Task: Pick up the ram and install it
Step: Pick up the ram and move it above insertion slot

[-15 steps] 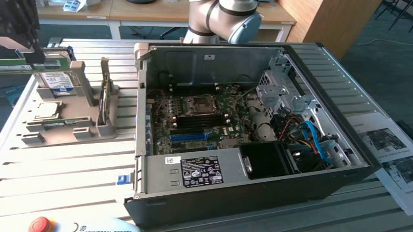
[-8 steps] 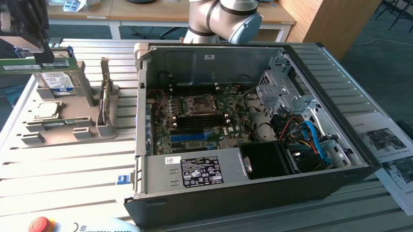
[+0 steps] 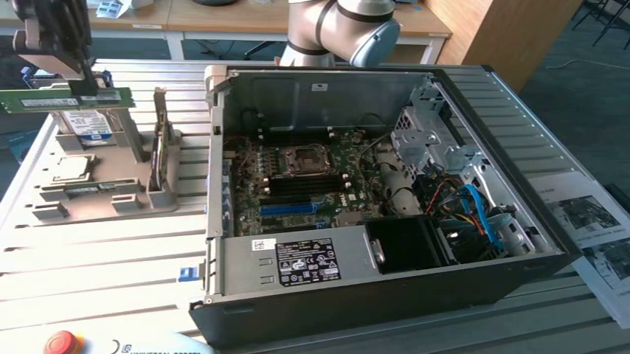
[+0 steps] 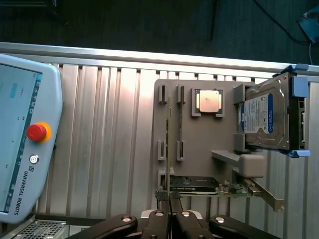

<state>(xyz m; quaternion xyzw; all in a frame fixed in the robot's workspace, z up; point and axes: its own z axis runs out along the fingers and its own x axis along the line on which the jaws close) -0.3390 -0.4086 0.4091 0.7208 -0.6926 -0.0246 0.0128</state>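
Over the slatted table, we see the gripper closed narrowly on the ram (edge-gripped, presumably to keep its contacts free), above the grey fixture at ten o'clock from the open case.

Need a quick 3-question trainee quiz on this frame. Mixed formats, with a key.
1. True or false: the ram is already seated in the motherboard.
2. What is the gripper clamped on? A) the hard drive B) the ram C) the processor chip
3. Fill in: the red stop button sits on the ____.

Key:
1. False. The ram is held in the air above the grey parts holder, outside the computer case.
2. B.
3. teach pendant.
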